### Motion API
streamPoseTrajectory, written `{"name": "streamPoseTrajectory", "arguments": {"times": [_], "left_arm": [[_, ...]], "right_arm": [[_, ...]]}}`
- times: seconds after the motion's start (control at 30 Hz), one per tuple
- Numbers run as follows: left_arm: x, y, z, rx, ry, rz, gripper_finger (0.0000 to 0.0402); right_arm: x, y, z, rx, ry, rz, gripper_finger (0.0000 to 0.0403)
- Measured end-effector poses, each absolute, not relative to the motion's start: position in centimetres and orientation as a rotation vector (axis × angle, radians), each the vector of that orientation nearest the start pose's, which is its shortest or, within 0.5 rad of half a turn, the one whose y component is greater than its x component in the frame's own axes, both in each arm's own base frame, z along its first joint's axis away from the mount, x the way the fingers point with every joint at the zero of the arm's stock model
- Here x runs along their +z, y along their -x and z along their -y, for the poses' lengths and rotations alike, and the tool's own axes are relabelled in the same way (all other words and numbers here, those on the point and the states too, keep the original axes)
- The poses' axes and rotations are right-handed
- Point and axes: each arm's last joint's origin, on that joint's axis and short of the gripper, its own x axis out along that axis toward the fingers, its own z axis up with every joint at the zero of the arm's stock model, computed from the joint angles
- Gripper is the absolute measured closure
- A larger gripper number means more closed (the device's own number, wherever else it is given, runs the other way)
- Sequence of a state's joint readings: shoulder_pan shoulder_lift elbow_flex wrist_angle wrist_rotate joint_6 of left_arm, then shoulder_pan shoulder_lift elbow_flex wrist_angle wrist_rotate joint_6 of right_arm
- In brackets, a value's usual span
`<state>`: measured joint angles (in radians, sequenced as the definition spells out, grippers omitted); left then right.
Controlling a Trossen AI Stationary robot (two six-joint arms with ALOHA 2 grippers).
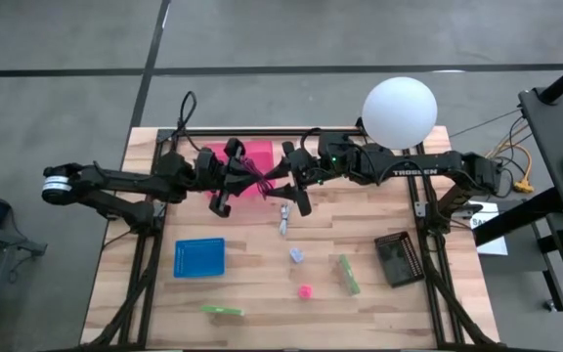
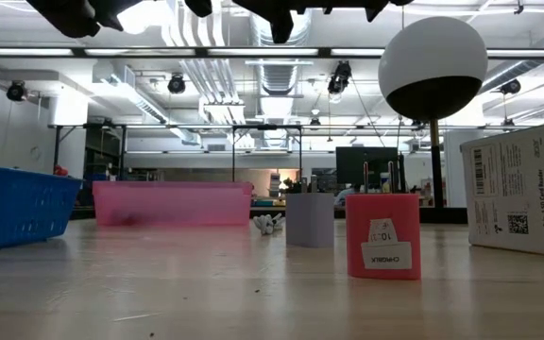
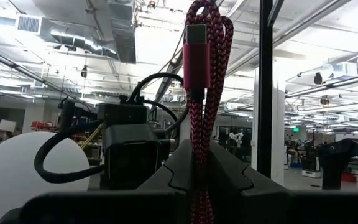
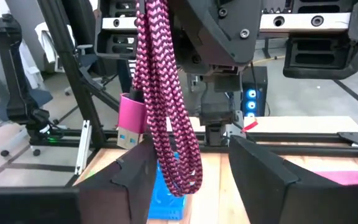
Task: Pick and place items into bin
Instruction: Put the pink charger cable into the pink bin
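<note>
High view: left hand (image 1: 245, 182) clamps braided cable (image 1: 259, 179); right hand (image 1: 293, 186) spread; wood table (image 1: 252, 284).

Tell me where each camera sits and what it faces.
High: overhead, straight down on table; both arms show.
Low: table height, level toward pink bin; arms' undersides at top.
Left wrist: faces right arm; left gripper clamps braided cable.
Right wrist: faces left arm; right gripper open.
Both wrist views share the cable.

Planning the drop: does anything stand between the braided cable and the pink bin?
Nothing visible does. The braided cable hangs clamped in the left gripper above the pink bin; the right gripper is open, a finger on either side of the cable.
</note>
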<state>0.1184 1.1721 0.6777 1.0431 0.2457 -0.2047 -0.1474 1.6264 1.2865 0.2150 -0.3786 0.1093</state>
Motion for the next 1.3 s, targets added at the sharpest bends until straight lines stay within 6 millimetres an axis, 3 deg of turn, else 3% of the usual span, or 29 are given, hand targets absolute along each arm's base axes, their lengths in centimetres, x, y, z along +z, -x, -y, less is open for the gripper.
{"name": "streamPoseTrajectory", "arguments": {"times": [0.47,0.8,1.07,1.3], "left_arm": [[33.3,-24.2,-2.2,-0.177,0.1,0.523,0.0388],[33.4,-24.1,-2.3,-0.149,0.106,0.53,0.0378],[33.5,-23.5,-2.6,-0.089,0.117,0.547,0.0297],[34.1,-21.8,-3.0,-0.06,0.101,0.592,0.0243]], "right_arm": [[33.1,-37.7,4.5,0.226,-0.121,-0.125,0.0383],[33.1,-37.7,4.5,0.218,-0.181,-0.128,0.0388],[33.2,-37.7,4.6,0.198,-0.242,-0.13,0.039],[33.1,-37.7,4.6,0.197,-0.257,-0.133,0.039]]}}
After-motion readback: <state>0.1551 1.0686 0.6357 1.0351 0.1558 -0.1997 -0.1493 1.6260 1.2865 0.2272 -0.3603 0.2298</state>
